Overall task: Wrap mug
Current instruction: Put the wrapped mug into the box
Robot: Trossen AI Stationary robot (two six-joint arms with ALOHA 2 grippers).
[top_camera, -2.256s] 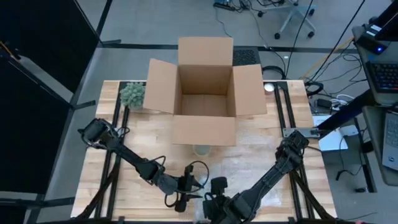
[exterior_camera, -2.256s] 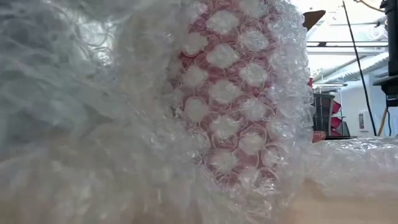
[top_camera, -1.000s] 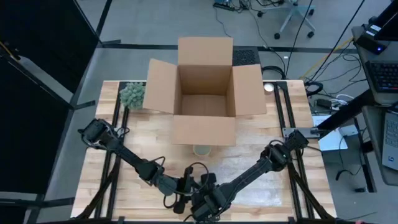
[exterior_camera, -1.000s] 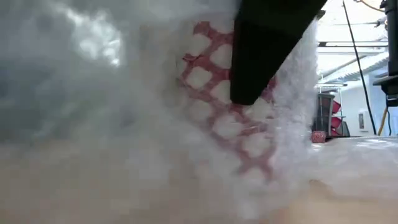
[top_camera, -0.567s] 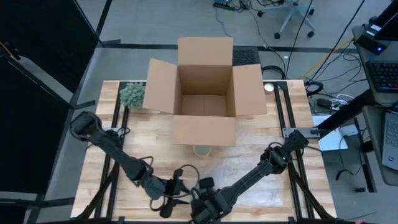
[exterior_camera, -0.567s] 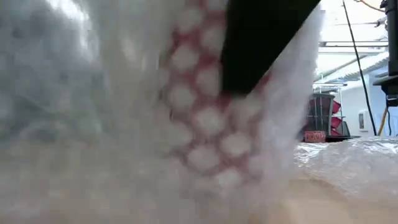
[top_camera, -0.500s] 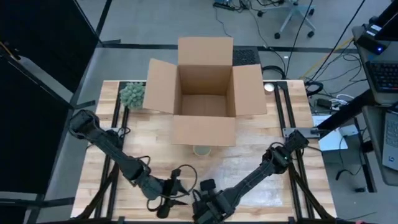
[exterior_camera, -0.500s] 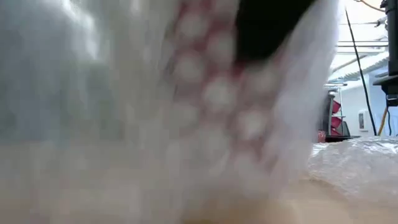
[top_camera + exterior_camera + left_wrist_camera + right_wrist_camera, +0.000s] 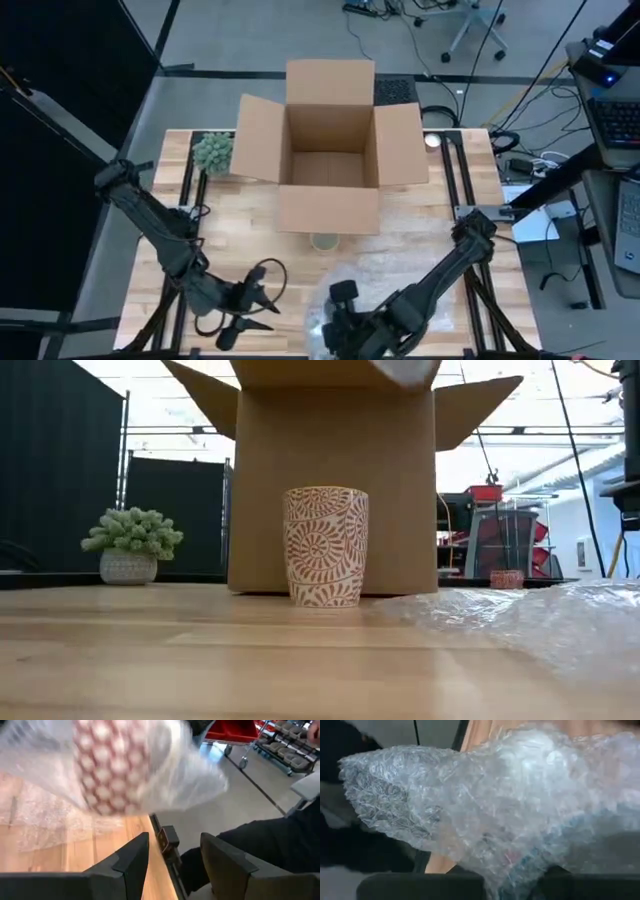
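A mug with a red pattern, wrapped in bubble wrap, hangs in the air by the table's near edge. My right gripper is shut on its wrap. My left gripper stands open to the left of the bundle, with nothing between its fingers. A second patterned mug stands bare on its base in front of the cardboard box. My right gripper pinches the bubble wrap of the bundle between its two fingers; the wrap itself hides the spot, so one layer or several cannot be told. The bundle is lifted clear of the table, and a loose end of wrap sticks out past the fingers.
An open cardboard box stands at the far middle with its flaps spread. A small potted plant sits at the far left. A loose sheet of bubble wrap lies on the table to the right of the bare mug.
My right gripper has lifted the wrapped mug up out of the low view, which now sees the bare mug and the box. My left gripper has drawn away from the bundle toward the table's left edge, still open.
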